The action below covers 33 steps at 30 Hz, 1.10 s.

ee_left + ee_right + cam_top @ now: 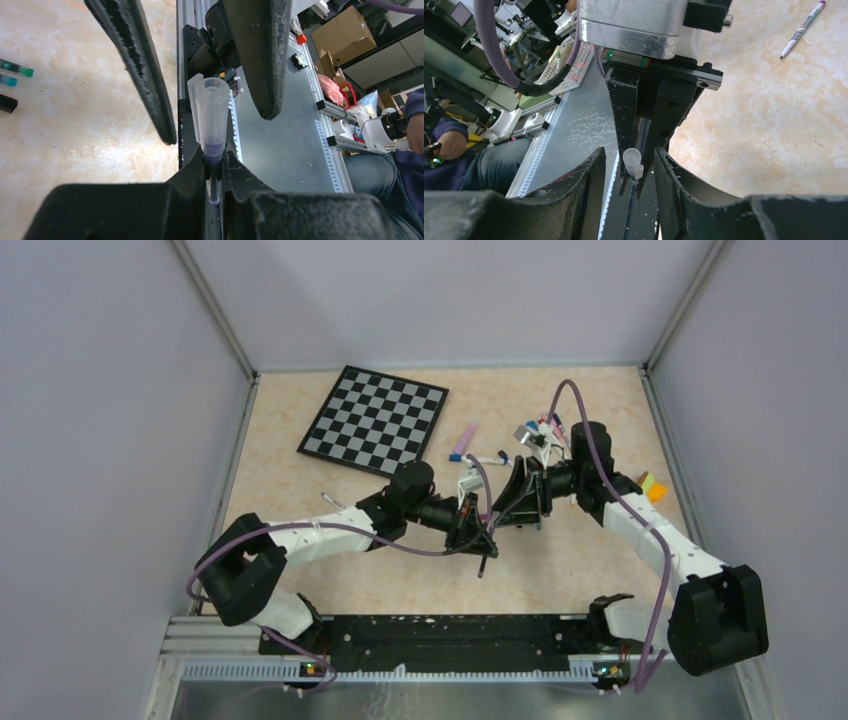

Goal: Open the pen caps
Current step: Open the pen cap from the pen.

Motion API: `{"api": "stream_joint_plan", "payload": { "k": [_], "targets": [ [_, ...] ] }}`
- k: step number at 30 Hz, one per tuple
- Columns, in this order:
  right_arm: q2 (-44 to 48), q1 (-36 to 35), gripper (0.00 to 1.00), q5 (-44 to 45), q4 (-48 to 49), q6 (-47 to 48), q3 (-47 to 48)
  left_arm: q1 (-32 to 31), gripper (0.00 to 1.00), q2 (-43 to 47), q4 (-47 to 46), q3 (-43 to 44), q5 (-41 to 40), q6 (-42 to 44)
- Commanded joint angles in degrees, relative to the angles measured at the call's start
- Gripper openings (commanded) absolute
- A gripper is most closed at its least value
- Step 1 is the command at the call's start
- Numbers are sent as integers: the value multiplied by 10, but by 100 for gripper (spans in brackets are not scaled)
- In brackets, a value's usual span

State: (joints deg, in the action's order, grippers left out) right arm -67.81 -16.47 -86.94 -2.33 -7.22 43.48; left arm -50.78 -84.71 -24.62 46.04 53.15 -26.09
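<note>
– Two robot arms meet over a beige marbled table (560, 575). Where do they stand against the chessboard (375, 420)?

– The left arm (320, 532) reaches in on the near side of the chessboard, toward the bases, and ends to the right of its nearest corner. The right arm (650, 530) comes from well to the right of the chessboard and points back toward it. The two grippers face each other tip to tip.

– How are the jaws?

– The left gripper (215, 165) is clenched on a pen (214, 192), which sticks out toward the other arm. The right gripper (629, 152) is released. Its dark fingers (145, 70) stand wide on either side of the pen's capped end, touching nothing.

– What about the smaller things?

– A loose heap of pens (540, 432) lies to the right of the chessboard, beyond the right gripper. A yellow-orange block (652, 486) sits farther right of the chessboard, beside the right arm. A purple pen (462, 441) lies just right of the chessboard's right corner, with a white pen (490, 457) near it.

– And the cap?

– The cap (211, 112) is clear plastic, tinted purple at its base. It sits on the held pen, in the gap between the right gripper's fingers. That puts it to the right of the chessboard and nearer the bases, raised above the table.
</note>
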Motion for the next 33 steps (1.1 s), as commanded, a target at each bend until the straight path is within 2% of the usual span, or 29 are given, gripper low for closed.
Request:
{"api": "stream_joint_plan", "payload": {
  "k": [1,7,11,12,19,24,27,33],
  "targets": [
    [-2,-11,38,-17,52,-23,-6,-4,9,-4,-42,17,11,-8],
    [-2,-17,22,-22,90,-51,-18,-4,9,-3,-54,14,5,-17],
    [-1,-18,0,-37,146,-94,-27,-4,11,-1,-59,10,2,-22],
    [0,-18,0,-39,156,-102,-27,-3,13,2,-59,8,-1,-24],
    [9,6,0,-28,153,-111,-20,-3,56,62,-68,-43,-59,-34],
    [15,26,0,-1,135,-103,-22,1,87,130,-72,-90,-139,-35],
    [17,31,0,14,114,-88,-22,5,98,166,-79,-117,-190,-40],
    [15,32,0,36,100,-83,-26,11,99,194,-104,-150,-252,-86]
  ]
}}
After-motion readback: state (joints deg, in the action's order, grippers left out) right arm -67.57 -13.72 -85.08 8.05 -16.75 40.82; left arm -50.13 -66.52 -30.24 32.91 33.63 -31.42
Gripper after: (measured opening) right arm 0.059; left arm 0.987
